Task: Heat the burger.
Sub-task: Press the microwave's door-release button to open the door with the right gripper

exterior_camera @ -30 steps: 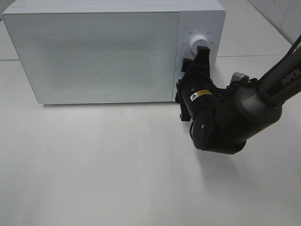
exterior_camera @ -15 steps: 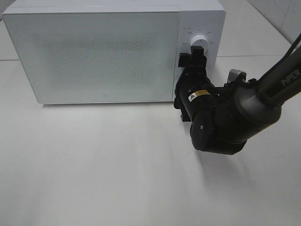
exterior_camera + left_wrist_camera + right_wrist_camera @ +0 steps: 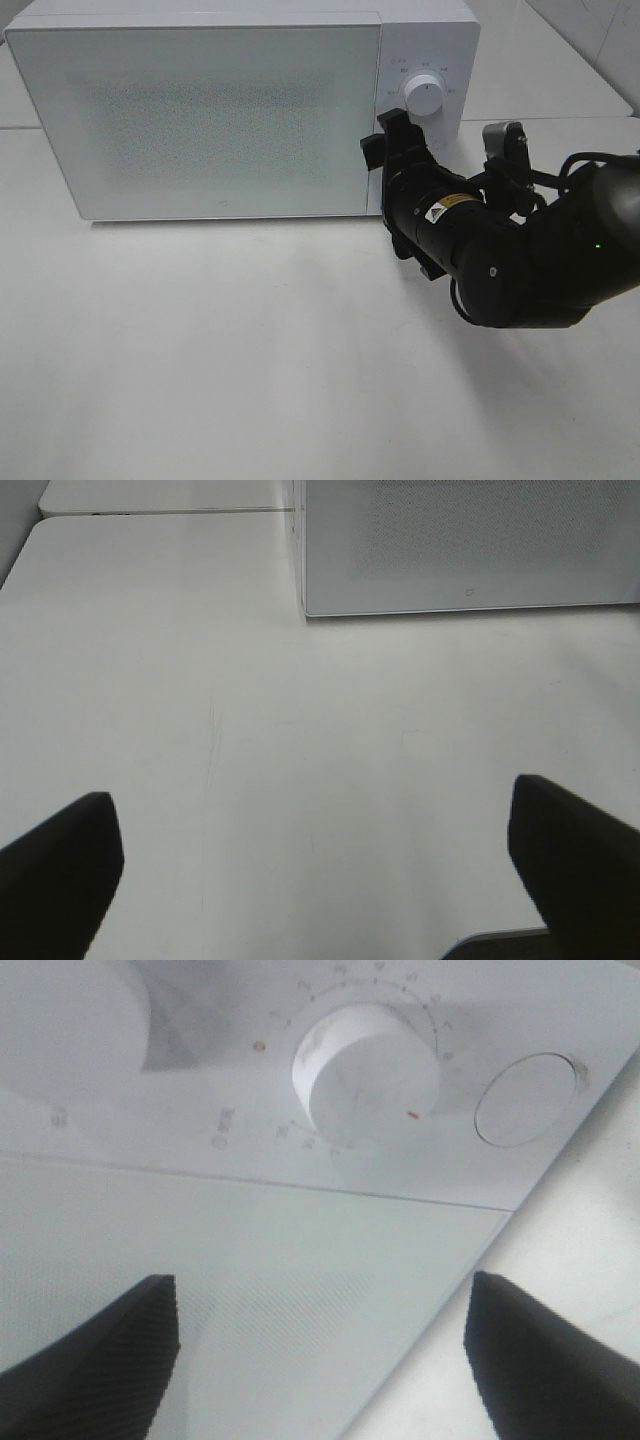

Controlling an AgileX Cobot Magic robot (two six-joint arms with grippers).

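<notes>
The right arm [image 3: 520, 260] reaches in from the right, lying low over the bench [image 3: 200, 380]. Its wrist is bent toward the front of the microwave [image 3: 200, 40]. The right tool [image 3: 385, 135] points at the seam between the door [image 3: 200, 110] and the control panel, just below the knob [image 3: 424, 97]. Whether it touches the front cannot be told. In the right wrist view the fingers [image 3: 90, 1350] stand wide apart with nothing between them, and the knob and a flat round button [image 3: 525, 1100] lie ahead of them. The left tool [image 3: 320, 870] shows only in its own wrist view. It is spread wide over bare bench, well back from the microwave's lower corner, and grips nothing. The microwave door is shut and its frosted pane hides the inside. The burger shows in no view, so its place, its facing and what the microwave contains cannot be told.
</notes>
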